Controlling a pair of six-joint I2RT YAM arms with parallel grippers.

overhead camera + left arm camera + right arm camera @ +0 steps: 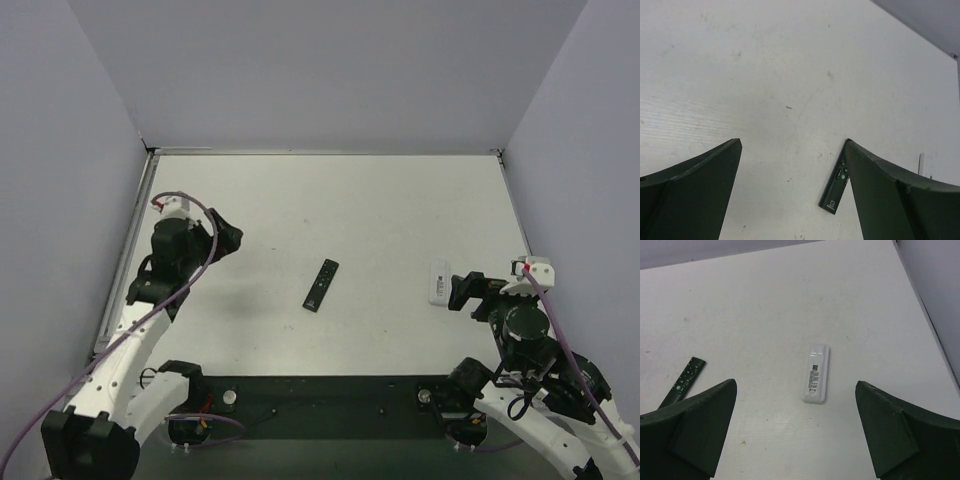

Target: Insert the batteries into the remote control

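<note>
Left fingers [700,185] and right fingers [700,415] gape empty, black remote [321,285] lies mid surface [400,200], white case [816,373] lies label-up near the right arm, batteries not visible anywhere, so the risk is a pinch skidding a flat casing or picking the wrong thing.

My tabletop [400,200] is plain white, just a few faint scuffs on it. A slim black remote [321,285] lies flat, buttons up. Well off to that remote's right there's a white case [439,281], label side up.
</note>
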